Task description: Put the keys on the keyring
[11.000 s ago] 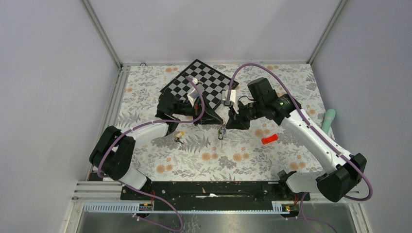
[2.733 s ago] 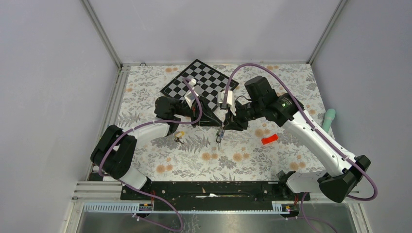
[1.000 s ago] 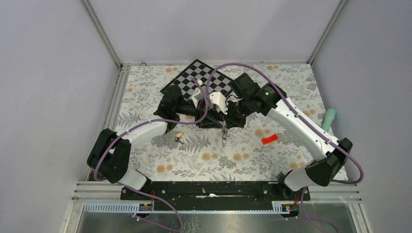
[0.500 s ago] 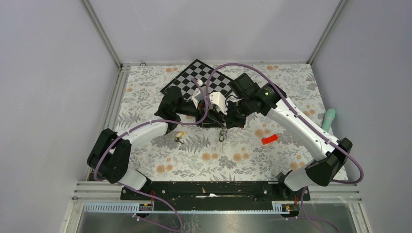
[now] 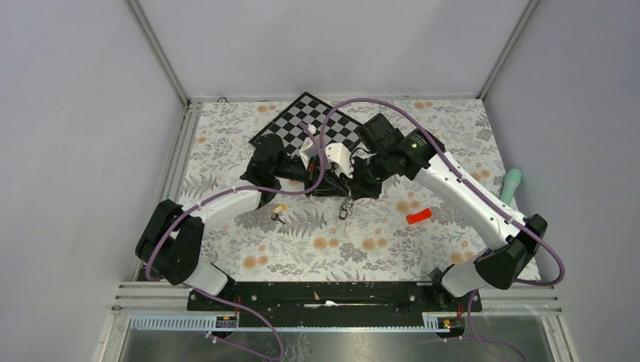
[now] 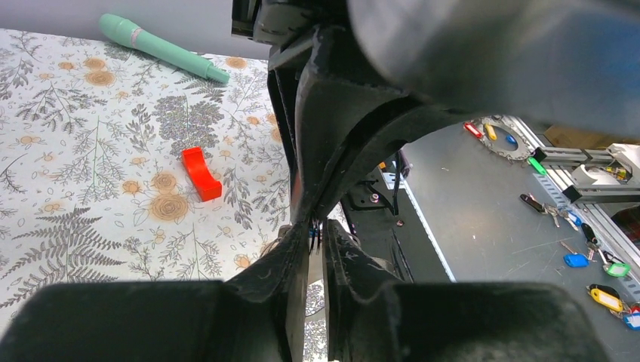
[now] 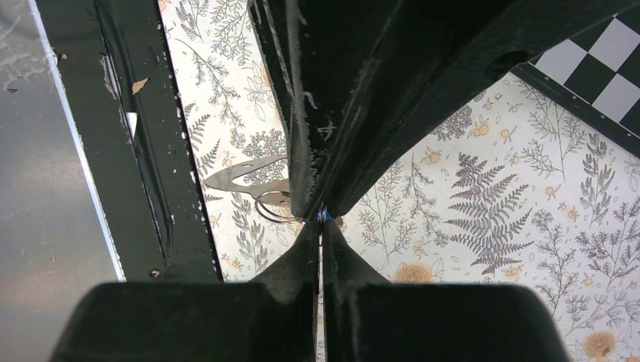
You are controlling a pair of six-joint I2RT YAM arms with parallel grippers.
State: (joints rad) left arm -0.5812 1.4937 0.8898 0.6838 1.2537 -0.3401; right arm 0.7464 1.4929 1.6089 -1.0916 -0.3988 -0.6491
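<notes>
Keyring dangles above counter, pinched tight in right hand; left hand meets it tip to tip, almost together, grip unclear.

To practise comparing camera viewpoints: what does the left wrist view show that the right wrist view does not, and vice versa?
Left wrist only: a mint-green pen-shaped plastic cylinder, a red curved plastic block, and loose keys with coloured tags lying off the cloth. Right wrist only: the black-and-white checkerboard and a flat grey metal keyring. Both: the floral tablecloth, with the left gripper and right gripper meeting tip to tip.
</notes>
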